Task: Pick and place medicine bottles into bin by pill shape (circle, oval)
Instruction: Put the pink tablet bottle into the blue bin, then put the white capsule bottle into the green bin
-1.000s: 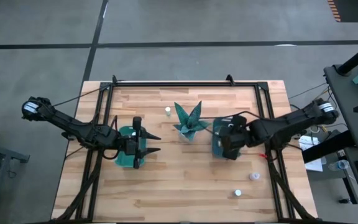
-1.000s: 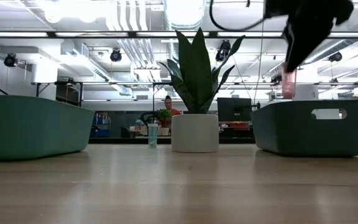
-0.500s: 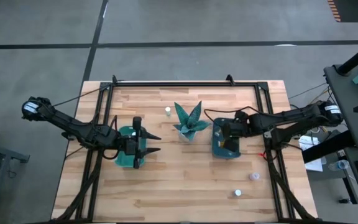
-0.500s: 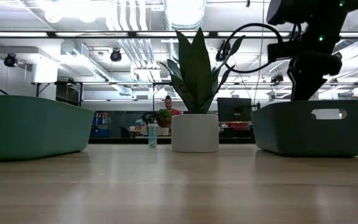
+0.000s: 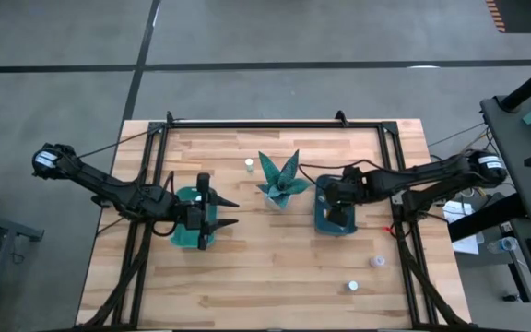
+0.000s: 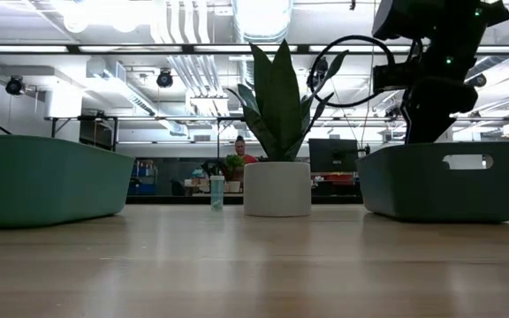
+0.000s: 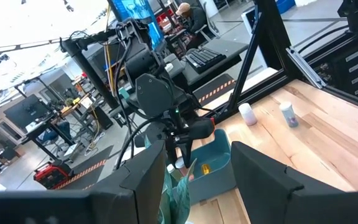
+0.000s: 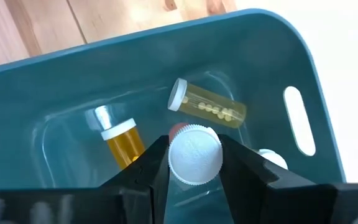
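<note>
A white-capped bottle (image 8: 194, 155) is held between the two dark fingers of the right gripper (image 8: 194, 163), which is lowered into the right-hand teal bin (image 5: 322, 219); in the right wrist view the fingers are closed to the width of the cap and pressed against it on both sides, so the bottle is judged not yet released. Beneath it, at least two more bottles are seen on the bin floor: an amber one (image 8: 122, 140) lying on its side with its white cap on, and a clear one (image 8: 206, 103) lying on its side with small pills visible through the wall; a further white cap is glimpsed at the edge. Outside the bins, three bottles are left on the table (image 5: 247, 295): one (image 5: 248, 165) near the teal plant ornament (image 5: 280, 180), and two (image 5: 376, 262) (image 5: 352, 286) toward the near right corner. The task is therefore judged part done, with one drop in hand and at least three picks remaining. The left gripper (image 5: 219, 210) is held over the left-hand bin (image 5: 185, 238), its fingers spread apart with nothing seen between them. Whether that bin holds bottles cannot be told.
</note>
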